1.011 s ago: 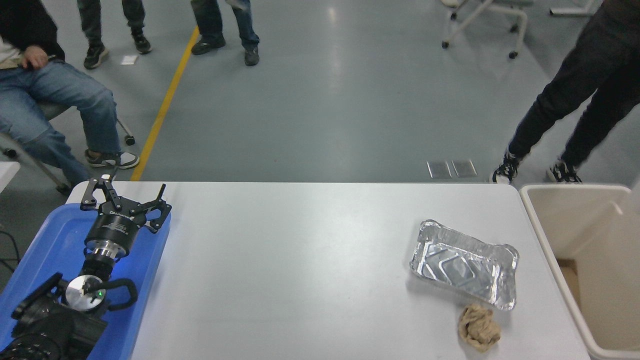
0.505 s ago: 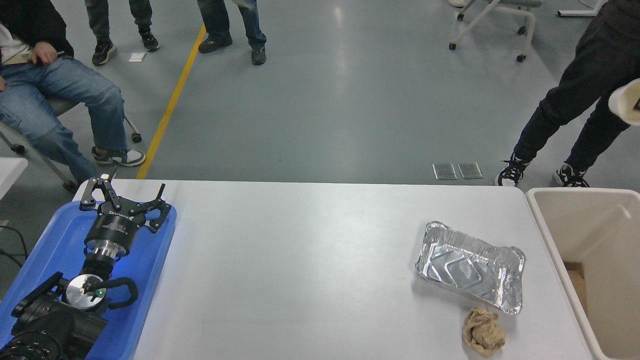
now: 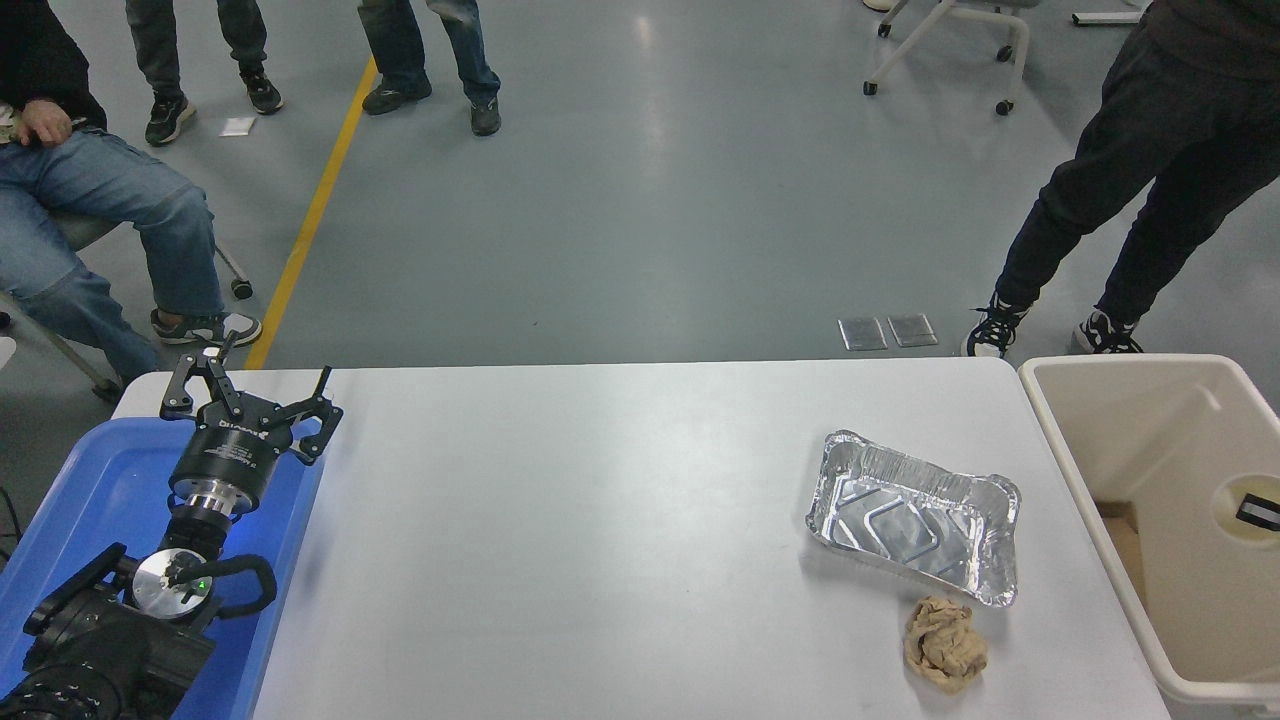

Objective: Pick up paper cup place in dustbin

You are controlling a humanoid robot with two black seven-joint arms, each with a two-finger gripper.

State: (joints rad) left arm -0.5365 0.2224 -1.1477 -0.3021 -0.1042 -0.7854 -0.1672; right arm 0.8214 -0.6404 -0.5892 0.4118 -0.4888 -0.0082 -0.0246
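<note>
The paper cup [image 3: 1232,508] is at the right edge of the picture, inside the outline of the beige dustbin [image 3: 1120,375], with its cream mouth facing up. Of my right gripper [image 3: 1262,512] only a black fingertip shows, inside the cup's mouth at the rim; the rest of the arm is out of view. The cup hangs over the bin's inside, apart from its walls. My left gripper [image 3: 250,388] is parked at the lower left, open and empty.
A blue tray [image 3: 90,480] lies under the left arm. A crinkled silver foil tray [image 3: 912,515] and a crumpled brown paper ball [image 3: 944,645] lie on the white table [image 3: 560,540] near the bin. People sit and stand beyond the far edge.
The cup has come from high at the right edge down into the dustbin's outline. The view has shifted a little. The left arm has not moved.
</note>
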